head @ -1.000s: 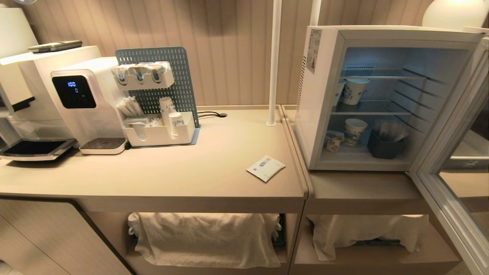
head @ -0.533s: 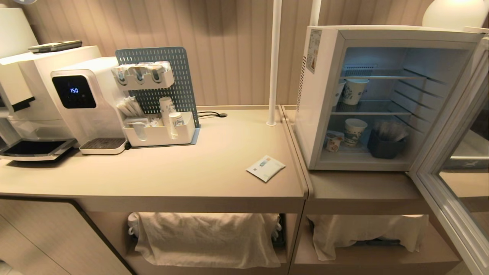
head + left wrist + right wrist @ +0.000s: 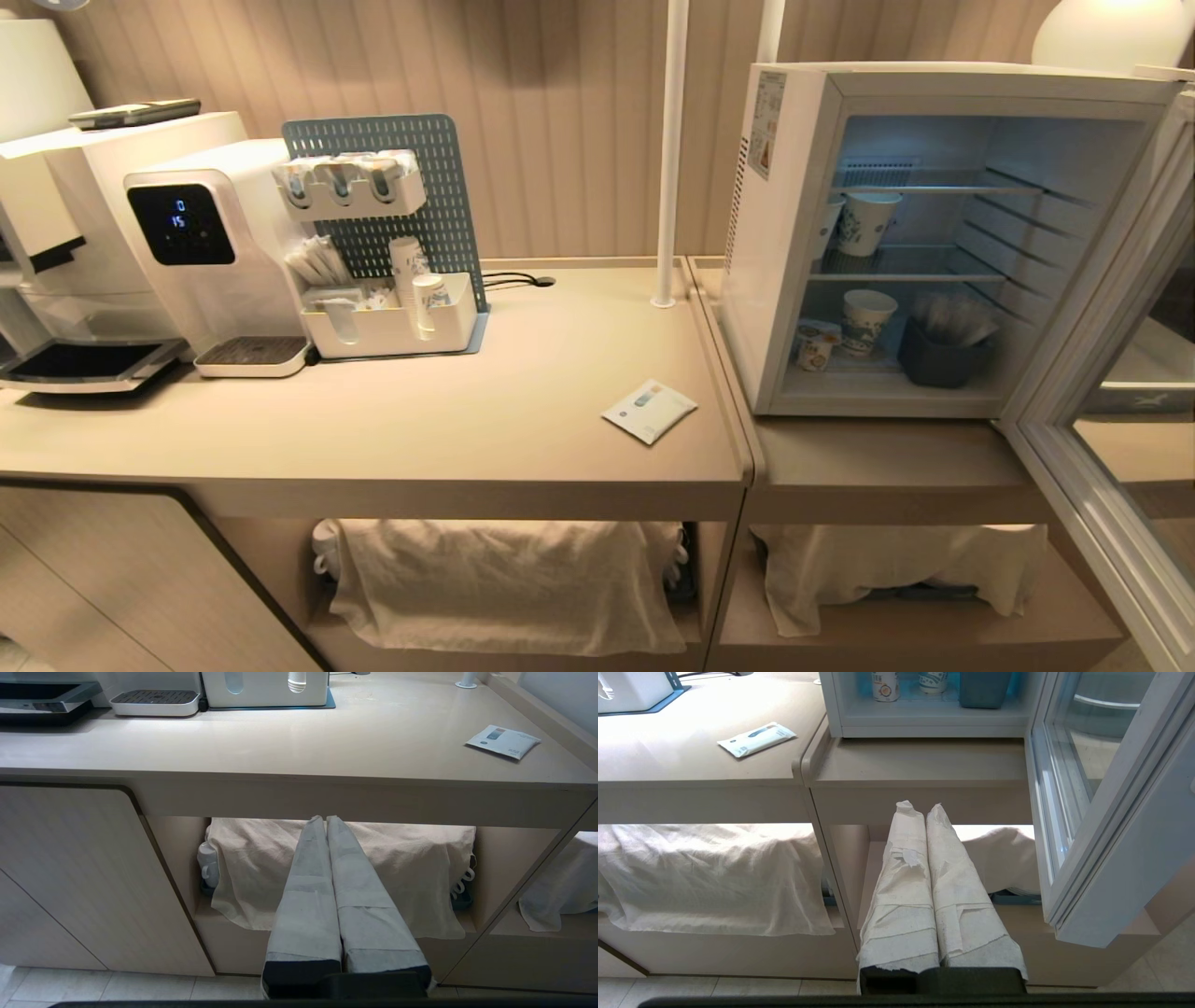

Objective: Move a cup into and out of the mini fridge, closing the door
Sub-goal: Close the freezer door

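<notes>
The white mini fridge [image 3: 789, 233] stands on the right counter with its door [image 3: 1111, 439] swung wide open toward me on the right. The cup [image 3: 814, 347], tiny and white with an orange label, sits on the fridge floor at the left; the right wrist view shows the cup [image 3: 884, 686] too. Neither arm appears in the head view. My left gripper [image 3: 326, 820] is shut and empty, held low in front of the counter's lower shelf. My right gripper [image 3: 918, 807] is shut and empty too, low below the fridge counter, left of the door [image 3: 1101, 826].
Patterned paper cups [image 3: 868, 319] and a dark holder [image 3: 941, 355] share the fridge. A white sachet [image 3: 649, 411] lies on the counter [image 3: 448, 420]. A water dispenser [image 3: 201, 252] and a cup organiser [image 3: 392, 280] stand at the back left. Cloths [image 3: 504, 579] drape the lower shelves.
Only the digits on the dispenser's display have changed. Both arms and the scene are still.
</notes>
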Controlling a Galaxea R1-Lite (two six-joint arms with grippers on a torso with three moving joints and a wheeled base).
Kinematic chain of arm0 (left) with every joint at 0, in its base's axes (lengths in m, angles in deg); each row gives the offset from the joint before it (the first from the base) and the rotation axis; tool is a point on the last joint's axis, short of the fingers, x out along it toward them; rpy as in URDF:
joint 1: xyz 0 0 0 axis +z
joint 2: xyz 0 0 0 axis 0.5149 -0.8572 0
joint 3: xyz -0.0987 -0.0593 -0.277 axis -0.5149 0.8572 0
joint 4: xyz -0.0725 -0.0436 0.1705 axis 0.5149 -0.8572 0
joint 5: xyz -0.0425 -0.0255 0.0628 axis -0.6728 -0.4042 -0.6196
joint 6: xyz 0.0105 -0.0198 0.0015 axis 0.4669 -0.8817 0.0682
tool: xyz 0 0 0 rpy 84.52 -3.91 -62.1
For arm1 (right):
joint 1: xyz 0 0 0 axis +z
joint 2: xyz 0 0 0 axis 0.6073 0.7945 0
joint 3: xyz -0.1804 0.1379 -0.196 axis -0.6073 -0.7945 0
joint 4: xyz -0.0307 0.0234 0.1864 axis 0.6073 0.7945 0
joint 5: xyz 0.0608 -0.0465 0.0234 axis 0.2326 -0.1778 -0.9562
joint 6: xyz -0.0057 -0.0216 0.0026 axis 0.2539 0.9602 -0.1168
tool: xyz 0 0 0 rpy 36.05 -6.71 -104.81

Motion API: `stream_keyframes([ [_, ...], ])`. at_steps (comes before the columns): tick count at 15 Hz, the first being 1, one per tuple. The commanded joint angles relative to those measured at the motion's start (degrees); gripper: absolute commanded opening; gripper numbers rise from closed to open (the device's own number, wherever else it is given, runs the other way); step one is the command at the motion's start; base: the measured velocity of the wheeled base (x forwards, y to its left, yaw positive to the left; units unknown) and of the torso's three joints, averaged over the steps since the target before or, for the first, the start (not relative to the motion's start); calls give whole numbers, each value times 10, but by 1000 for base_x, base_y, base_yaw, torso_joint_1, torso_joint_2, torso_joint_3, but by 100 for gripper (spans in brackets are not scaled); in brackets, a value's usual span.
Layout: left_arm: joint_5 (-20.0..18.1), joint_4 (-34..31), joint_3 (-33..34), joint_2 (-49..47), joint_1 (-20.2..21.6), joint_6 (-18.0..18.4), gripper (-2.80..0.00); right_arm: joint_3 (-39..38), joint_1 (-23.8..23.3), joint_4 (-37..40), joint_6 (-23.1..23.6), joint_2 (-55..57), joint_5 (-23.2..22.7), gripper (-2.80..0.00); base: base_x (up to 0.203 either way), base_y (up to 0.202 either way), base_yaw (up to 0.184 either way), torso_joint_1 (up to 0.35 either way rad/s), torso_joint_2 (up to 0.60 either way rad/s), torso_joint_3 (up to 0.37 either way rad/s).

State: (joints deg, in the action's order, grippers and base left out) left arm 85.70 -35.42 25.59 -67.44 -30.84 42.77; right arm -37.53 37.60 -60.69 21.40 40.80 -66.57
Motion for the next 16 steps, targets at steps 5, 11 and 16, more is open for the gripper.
stream_keyframes([
  [5, 0, 0, 1, -1, 0, 0, -280, 0, 0, 0, 0, 1, 0, -280, 0, 0, 0, 0, 0, 0],
  [11, 0, 0, 1, 0, 0, 0, -280, -1, 0, 0, 0, 1, 0, -280, 0, 0, 0, 0, 0, 0],
  [16, 0, 0, 1, -1, 0, 0, -280, 0, -1, 0, 0, 1, 0, -280, 1, -108, 4, 4, 3, 1],
])
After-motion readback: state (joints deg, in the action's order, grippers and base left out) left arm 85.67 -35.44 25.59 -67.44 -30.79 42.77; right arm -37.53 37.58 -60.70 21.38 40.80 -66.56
